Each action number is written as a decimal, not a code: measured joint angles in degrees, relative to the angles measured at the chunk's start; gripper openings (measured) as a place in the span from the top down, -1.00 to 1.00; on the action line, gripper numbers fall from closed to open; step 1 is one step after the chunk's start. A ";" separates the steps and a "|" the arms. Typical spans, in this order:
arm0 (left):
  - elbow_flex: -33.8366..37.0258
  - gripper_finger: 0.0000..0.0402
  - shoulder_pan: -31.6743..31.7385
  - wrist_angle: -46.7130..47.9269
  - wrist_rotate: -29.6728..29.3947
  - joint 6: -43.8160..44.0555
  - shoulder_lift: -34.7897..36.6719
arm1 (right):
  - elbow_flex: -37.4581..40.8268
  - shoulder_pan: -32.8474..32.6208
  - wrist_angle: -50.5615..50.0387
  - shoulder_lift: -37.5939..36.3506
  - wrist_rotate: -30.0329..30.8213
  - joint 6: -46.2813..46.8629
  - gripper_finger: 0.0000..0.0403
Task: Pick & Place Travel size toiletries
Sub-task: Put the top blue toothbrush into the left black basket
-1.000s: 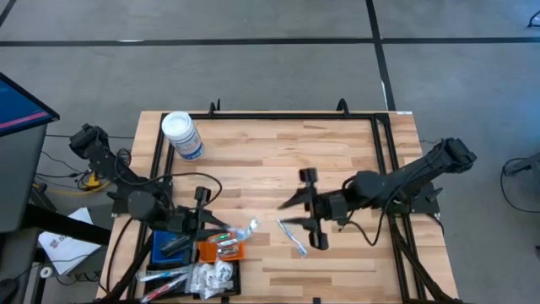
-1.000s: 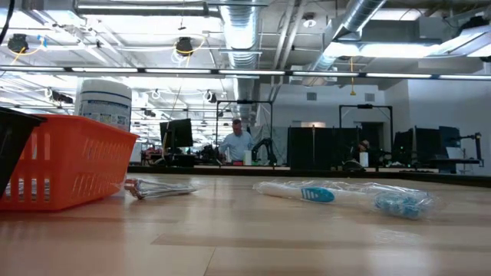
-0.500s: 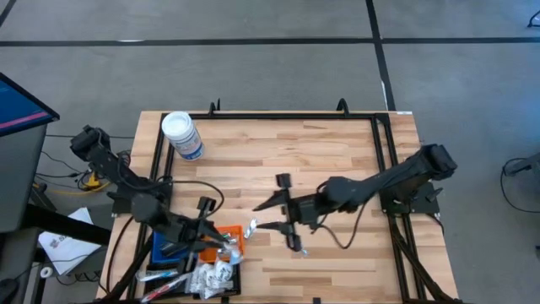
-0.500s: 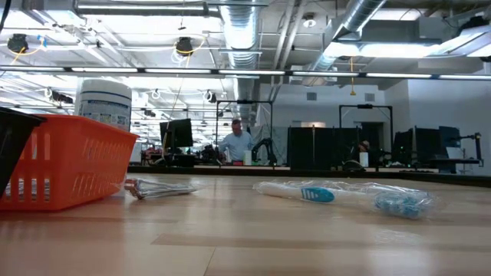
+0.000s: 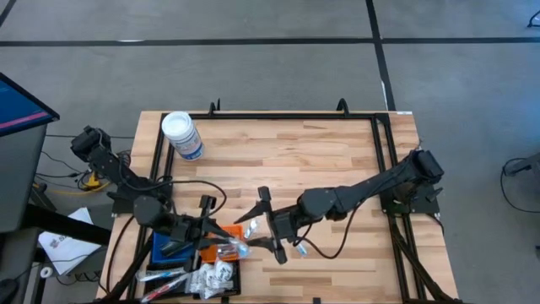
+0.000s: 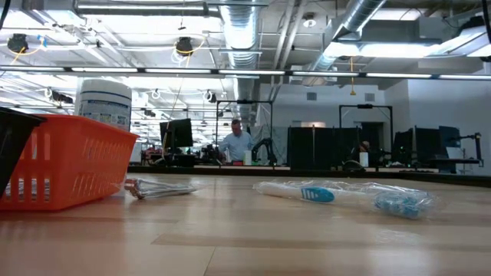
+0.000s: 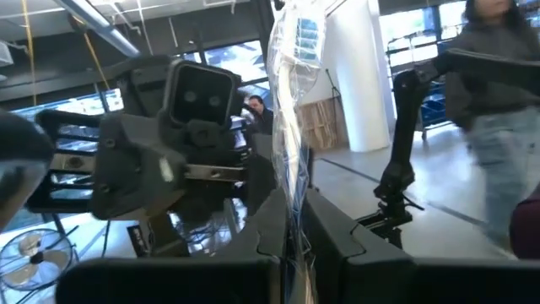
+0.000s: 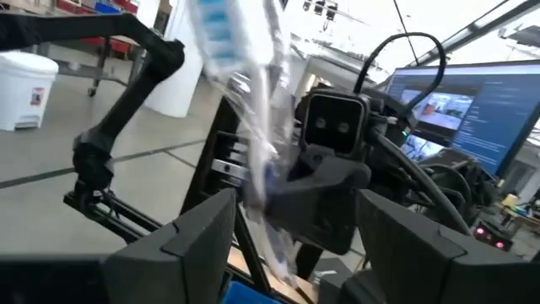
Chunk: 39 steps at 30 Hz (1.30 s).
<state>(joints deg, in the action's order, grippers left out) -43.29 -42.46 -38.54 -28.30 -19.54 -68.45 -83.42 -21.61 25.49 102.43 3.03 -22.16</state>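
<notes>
My left gripper (image 5: 216,236) hovers over the orange tray (image 5: 226,252) at the table's near left, shut on a clear-wrapped toiletry with a blue stripe (image 7: 295,93). That packet (image 8: 246,127) sticks out toward my right gripper (image 5: 270,226). My right gripper is open and level, facing the left one. Its fingers stand on either side of the packet's free end; I cannot tell whether they touch it. A wrapped blue-and-white toothbrush (image 6: 337,195) lies flat on the wood under my right arm. A silvery packet (image 6: 161,186) lies beside the orange tray (image 6: 65,161). My left gripper pinches the wrapped packet by one end (image 7: 293,211) between its two fingers. The fingers come about level from the table's left. The packet stands out past the fingertips, lifted clear above the orange tray, and its wrapper looks crumpled.
A white-lidded white jar (image 5: 182,135) stands at the far left. A blue tray (image 5: 166,245) and a black tray (image 5: 187,279) holding several small packets sit at the near left. A black frame (image 5: 278,115) edges the table. In the room beyond, a person (image 6: 234,143) shows.
My right gripper has travelled toward the table's left edge and a little nearer, away from the toothbrush on the wood, until its fingers flank the packet held by my left gripper. The toothbrush has stayed where it lay.
</notes>
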 joint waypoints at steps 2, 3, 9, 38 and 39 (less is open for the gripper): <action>0.00 0.94 0.00 -0.18 -0.78 -0.12 -0.21 | 0.00 -0.14 0.41 0.00 -0.28 0.53 -0.18; 0.00 0.94 0.10 -0.18 -0.95 -0.68 -0.34 | 0.00 -0.13 0.69 0.01 -0.65 0.92 -0.18; 0.00 0.94 0.83 -0.86 -3.75 -3.07 -1.58 | 0.11 0.30 3.34 1.29 -4.09 2.74 -0.14; 0.00 0.94 0.52 -13.84 -2.95 -12.19 -7.19 | 0.00 0.66 5.03 1.11 -4.72 5.12 0.13; 0.00 0.94 0.52 -13.84 -3.01 -12.19 -7.19 | 0.00 0.66 5.04 1.11 -4.72 5.13 0.16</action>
<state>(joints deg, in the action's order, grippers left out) -43.29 -41.93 -52.38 -31.30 -31.73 -75.64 -83.42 -20.95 30.52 103.55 -1.69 -17.02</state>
